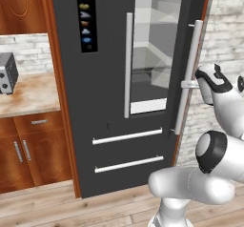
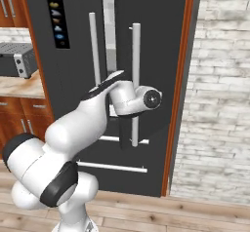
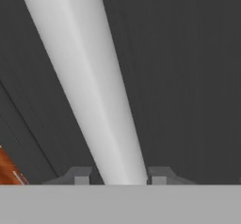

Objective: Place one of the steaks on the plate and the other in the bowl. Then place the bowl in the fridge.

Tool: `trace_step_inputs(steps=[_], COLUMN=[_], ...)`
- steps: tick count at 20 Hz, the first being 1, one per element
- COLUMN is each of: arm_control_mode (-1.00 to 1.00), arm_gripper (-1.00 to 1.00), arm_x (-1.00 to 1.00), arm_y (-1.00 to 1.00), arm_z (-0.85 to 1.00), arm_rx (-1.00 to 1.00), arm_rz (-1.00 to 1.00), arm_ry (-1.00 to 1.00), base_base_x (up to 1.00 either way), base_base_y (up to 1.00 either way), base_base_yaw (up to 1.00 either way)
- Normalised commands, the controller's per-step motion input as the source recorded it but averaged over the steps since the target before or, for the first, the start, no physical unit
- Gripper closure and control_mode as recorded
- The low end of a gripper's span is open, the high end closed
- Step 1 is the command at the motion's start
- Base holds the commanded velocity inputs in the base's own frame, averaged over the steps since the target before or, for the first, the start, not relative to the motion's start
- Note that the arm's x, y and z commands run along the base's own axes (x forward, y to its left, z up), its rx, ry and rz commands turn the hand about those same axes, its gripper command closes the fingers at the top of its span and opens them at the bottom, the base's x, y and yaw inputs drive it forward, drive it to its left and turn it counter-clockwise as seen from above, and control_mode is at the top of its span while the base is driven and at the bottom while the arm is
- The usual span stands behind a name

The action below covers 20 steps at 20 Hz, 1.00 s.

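Note:
The tall black fridge [image 1: 105,78] stands straight ahead, its right door swung partly out so the pale interior and glass shelves [image 1: 155,45] show through the gap. My gripper [image 1: 187,84] is at that door's long silver bar handle [image 1: 192,54], about halfway up. In the hand view the handle [image 3: 89,77] runs between my two fingertips, with the gripper [image 3: 120,177] shut on it. The right base view shows the same handle [image 2: 135,55] beside my hand. The steaks, the bowl and the plate are out of view.
Left of the fridge a pale counter [image 1: 33,95] over wooden cabinets [image 1: 28,149] carries a silver appliance [image 1: 7,73]. A white brick wall [image 2: 219,104] rises right of the fridge. Two drawers with bar handles [image 1: 126,136] sit below the doors. The floor is wood.

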Motion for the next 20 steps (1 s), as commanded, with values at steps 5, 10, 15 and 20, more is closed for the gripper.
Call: trace_step_inputs(steps=[5, 10, 15, 20], arm_control_mode=[-1.0, -1.0, -1.0, -1.0], arm_gripper=[-1.0, -1.0, -1.0, -1.0], arm_x=[-0.08, -0.08, -0.53, -0.91], arm_y=[0.01, -0.13, -0.44, -0.02], arm_z=[0.0, 0.17, 0.09, 0.24], arm_rx=[0.0, -0.03, -0.05, -0.12], arm_rz=[0.0, 0.0, 0.0, -0.01], arm_ry=[0.0, 0.05, 0.01, 0.0], base_base_x=[0.0, 0.0, 0.0, 0.0], base_base_y=[0.0, 0.0, 0.0, 0.0], base_base_yaw=[0.0, 0.0, 0.0, 0.0])
